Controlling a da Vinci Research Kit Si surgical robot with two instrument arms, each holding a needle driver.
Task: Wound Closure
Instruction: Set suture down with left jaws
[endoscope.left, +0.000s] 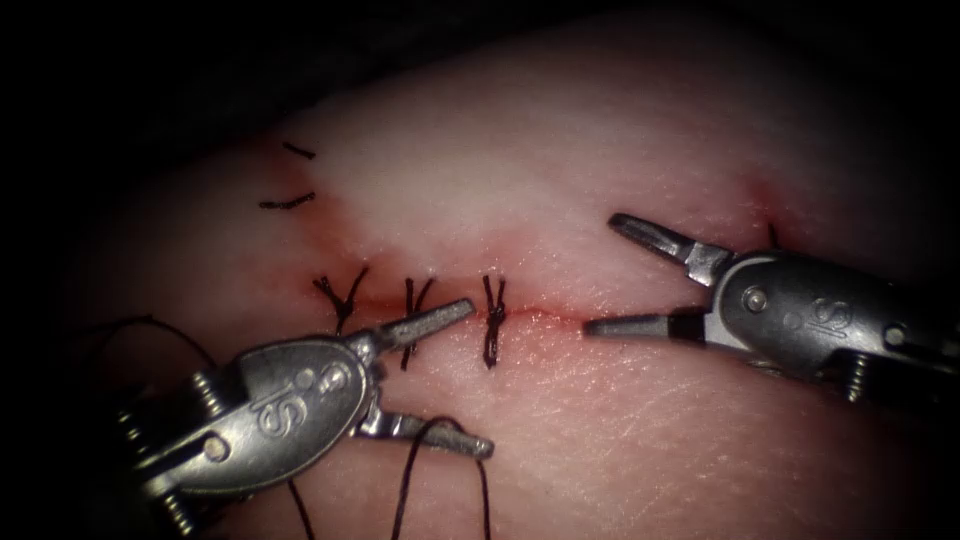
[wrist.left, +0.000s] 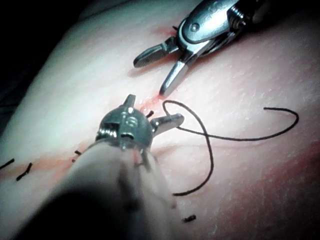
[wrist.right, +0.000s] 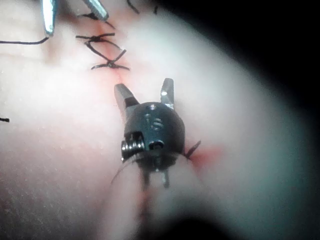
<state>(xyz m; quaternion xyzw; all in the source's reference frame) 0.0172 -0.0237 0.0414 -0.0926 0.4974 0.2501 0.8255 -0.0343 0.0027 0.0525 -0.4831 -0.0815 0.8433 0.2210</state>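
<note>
The tissue (endoscope.left: 560, 140) has a cut (endoscope.left: 545, 316) running across it, with three knotted stitches (endoscope.left: 493, 320) along its left part. My left tool (endoscope.left: 480, 378) stands open over the stitched left end, with nothing between its jaws. Dark thread (endoscope.left: 412, 470) arches over its lower jaw and trails off toward the front. My right tool (endoscope.left: 602, 275) is open and empty at the cut's unstitched right end, its lower jaw tip on the cut line. In the left wrist view the left tool (wrist.left: 152, 109) has loose thread (wrist.left: 210, 145) curling beside one jaw, with the right tool (wrist.left: 150, 77) just beyond it.
Two short cut ends of thread (endoscope.left: 288, 203) lie on the tissue at the far left. Red fluid (endoscope.left: 440, 300) stains the cut line. A further stitch (wrist.right: 192, 148) sits in a red patch beside the right tool (wrist.right: 144, 90).
</note>
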